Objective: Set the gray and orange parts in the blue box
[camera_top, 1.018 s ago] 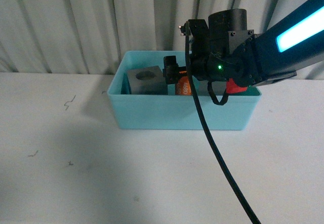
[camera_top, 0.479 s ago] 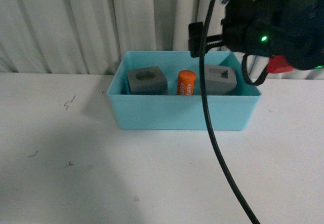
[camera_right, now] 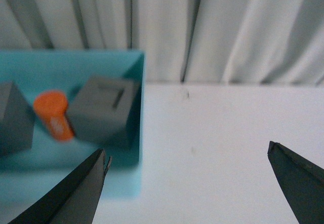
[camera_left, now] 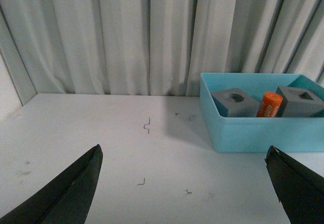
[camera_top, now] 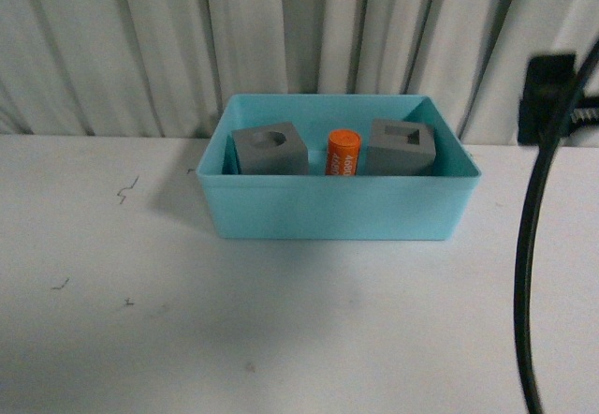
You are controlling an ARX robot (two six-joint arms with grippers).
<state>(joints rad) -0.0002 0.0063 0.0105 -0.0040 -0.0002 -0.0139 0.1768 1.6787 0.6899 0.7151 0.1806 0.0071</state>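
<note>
I had pulled the right gripper [camera_right: 187, 183] off to the frame's right edge, jaws spread wide and empty, leaving both matte gray cubes [camera_top: 270, 148] and the orange cylinder [camera_top: 343, 152] inside the light blue plastic box [camera_top: 337, 210], so I judged the task done.

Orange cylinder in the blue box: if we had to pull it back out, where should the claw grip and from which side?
Grip the orange cylinder at its upper end, coming straight down from above. It stands upright between the round-hole cube and the square-hole cube, with the blue box walls blocking any side approach. Probably put the fingers front and back, since the cubes crowd its left and right.
</note>
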